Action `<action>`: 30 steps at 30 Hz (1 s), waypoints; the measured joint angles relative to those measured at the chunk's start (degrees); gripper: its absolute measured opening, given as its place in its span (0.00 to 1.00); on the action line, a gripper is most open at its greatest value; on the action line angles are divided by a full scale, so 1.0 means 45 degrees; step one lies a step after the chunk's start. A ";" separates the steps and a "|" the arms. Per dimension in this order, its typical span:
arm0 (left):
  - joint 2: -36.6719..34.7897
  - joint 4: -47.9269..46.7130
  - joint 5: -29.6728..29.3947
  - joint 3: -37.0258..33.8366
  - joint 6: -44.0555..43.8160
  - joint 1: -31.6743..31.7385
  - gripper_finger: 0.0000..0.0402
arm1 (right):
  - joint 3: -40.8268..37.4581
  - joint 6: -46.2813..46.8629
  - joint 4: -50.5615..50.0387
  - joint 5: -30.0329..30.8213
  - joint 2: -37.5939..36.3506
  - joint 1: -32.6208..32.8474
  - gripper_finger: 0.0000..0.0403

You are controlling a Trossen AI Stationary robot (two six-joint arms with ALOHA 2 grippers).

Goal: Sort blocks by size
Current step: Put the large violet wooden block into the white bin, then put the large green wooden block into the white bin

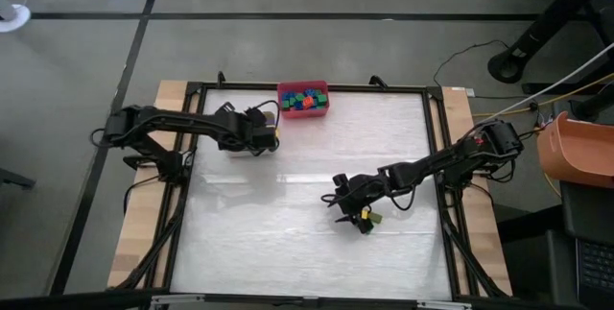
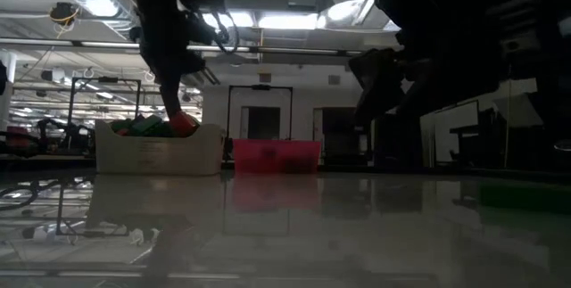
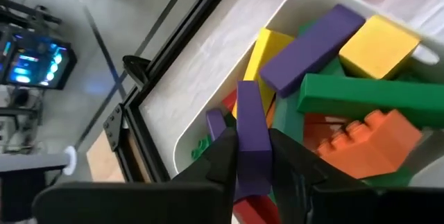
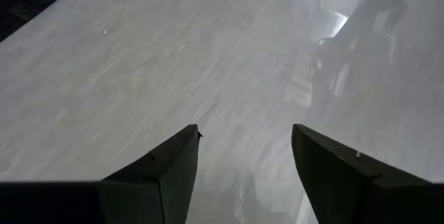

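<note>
A: How far along is the sorting?

B: Both bins hold blocks. The red bin [image 1: 303,98] is full at the table's far edge; the left gripper [image 3: 260,158] is over the white bin [image 3: 208,113], fingers pinching a purple bar [image 3: 251,137] among yellow, green and orange ones.

A: What's left?

B: One green block [image 1: 372,218] beside the right gripper [image 4: 244,158], whose fingers stand apart, empty.

A: Room to move?

B: Plenty; the table [image 1: 288,214] is mostly bare, with a black frame round its edge.
</note>
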 joint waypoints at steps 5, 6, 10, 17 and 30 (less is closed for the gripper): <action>0.0569 0.0000 0.0000 0.0000 0.0485 0.0041 0.15 | 0.0000 -0.0003 0.0002 0.0000 0.0005 0.0000 0.57; 0.0677 0.0013 -0.0003 0.0000 0.0556 0.0041 0.15 | 0.0000 0.0001 0.0002 0.0000 0.0005 0.0000 0.57; 0.0949 0.0008 0.0001 0.0000 0.0567 0.0036 0.15 | 0.0000 0.0536 -0.0003 -0.0007 0.0005 0.0000 0.57; 0.1187 -0.0012 0.0000 0.0000 0.0560 0.0036 0.22 | -0.0005 0.1423 -0.0389 -0.1318 -0.0247 0.0000 0.57; 0.1172 0.0015 0.0010 0.0041 0.0314 0.0036 0.41 | -0.0005 0.3955 -0.3079 -0.2369 -0.1840 0.0855 0.57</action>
